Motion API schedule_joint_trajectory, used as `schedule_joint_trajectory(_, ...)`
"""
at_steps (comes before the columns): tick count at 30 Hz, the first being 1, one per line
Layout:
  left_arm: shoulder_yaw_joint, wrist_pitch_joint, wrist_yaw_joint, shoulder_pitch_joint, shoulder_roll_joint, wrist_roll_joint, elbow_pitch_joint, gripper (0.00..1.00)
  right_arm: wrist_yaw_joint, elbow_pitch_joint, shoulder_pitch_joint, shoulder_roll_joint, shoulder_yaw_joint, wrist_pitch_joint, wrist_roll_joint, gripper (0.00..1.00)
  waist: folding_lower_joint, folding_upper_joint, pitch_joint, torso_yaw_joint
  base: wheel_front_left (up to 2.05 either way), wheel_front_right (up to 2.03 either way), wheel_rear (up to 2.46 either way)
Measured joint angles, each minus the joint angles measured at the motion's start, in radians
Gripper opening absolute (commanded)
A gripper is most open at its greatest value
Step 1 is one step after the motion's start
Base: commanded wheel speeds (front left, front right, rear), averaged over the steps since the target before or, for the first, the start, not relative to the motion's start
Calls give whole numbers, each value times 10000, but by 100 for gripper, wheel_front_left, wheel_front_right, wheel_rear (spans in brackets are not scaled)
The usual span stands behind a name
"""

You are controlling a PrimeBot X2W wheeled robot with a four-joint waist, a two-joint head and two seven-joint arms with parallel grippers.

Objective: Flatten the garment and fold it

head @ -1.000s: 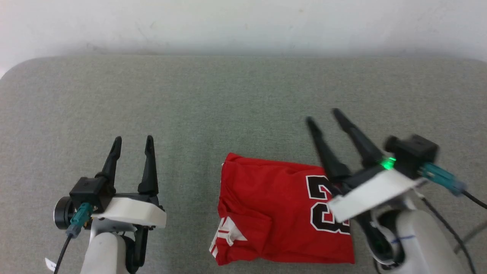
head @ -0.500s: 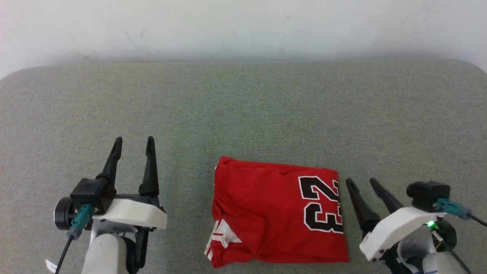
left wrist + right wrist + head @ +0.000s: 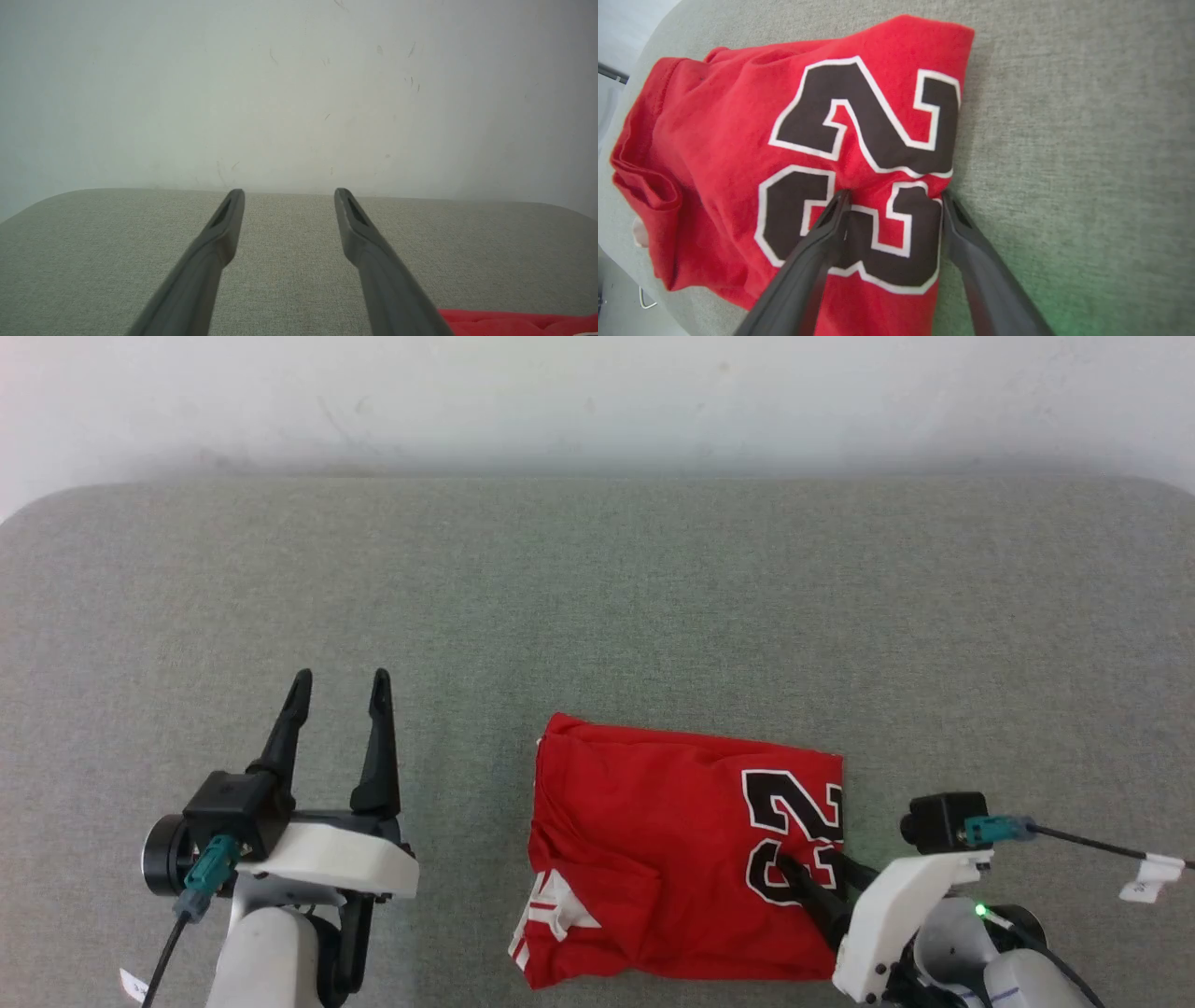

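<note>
The garment is a red T-shirt lying folded into a rough rectangle on the grey-green table, near the front edge. Its dark, white-outlined "23" print faces up at its right side, and a white sleeve end sticks out at the lower left. My right gripper stands open at the garment's right edge. In the right wrist view its tips rest low, one finger on the print of the garment, the other at the fabric's edge. My left gripper is open and empty, left of the garment; its fingers point at the wall.
A white wall rises behind the table's rounded far edge. A thin cable with a white tag trails from my right wrist. Bare table surface stretches beyond and to both sides of the garment.
My right gripper came down from above the table, passed beside the garment's right edge, and now rests on the print. The left gripper has kept its pose; the camera shifted slightly.
</note>
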Motion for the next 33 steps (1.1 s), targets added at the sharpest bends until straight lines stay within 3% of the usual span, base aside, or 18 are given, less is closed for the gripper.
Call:
schedule_joint_trajectory(1, 0, 0, 0, 0, -2, 0, 4, 100, 0, 27, -69, 0, 40, 81, 13, 100, 0, 0, 9, 10, 0, 0, 0)
schedule_joint_trajectory(2, 0, 0, 0, 0, 0, -2, 6, 100, 0, 71, -142, -6, 82, 174, 84, 57, 0, 0, 18, 18, 0, 0, 0)
schedule_joint_trajectory(5, 21, 0, 0, 0, 0, -2, 17, 100, 0, 117, -279, -23, 215, 341, 58, 0, 0, 1, 26, 11, 0, 0, 0)
schedule_joint_trajectory(8, 100, 0, 4, 1, 0, -2, 15, 100, 0, 25, -436, 0, 435, 594, -441, 0, 2, 0, 40, -56, 0, 0, 0)
schedule_joint_trajectory(17, 222, 0, 104, 4, -6, -19, -211, 100, 2, -1335, -1981, -128, 1724, 1850, -4357, 0, 2, 1, 133, -561, 0, 0, 0)
schedule_joint_trajectory(25, 326, 0, 109, -15, -23, 15, -510, 100, 15, -1346, -3654, -2238, 2913, 2278, -4786, 0, 1, 0, 312, -1454, 0, 0, 0)
schedule_joint_trajectory(30, 357, 0, 104, -234, -4, 121, -757, 100, 13, -853, -4629, -3432, 2863, 2243, -4694, 0, 1, 0, 561, -2113, 0, 0, 0)
schedule_joint_trajectory(33, 366, 0, 100, -401, 25, 180, -878, 100, 13, -520, -4966, -3824, 2757, 2088, -4707, 0, 2, 0, 713, -2372, 0, 0, 0)
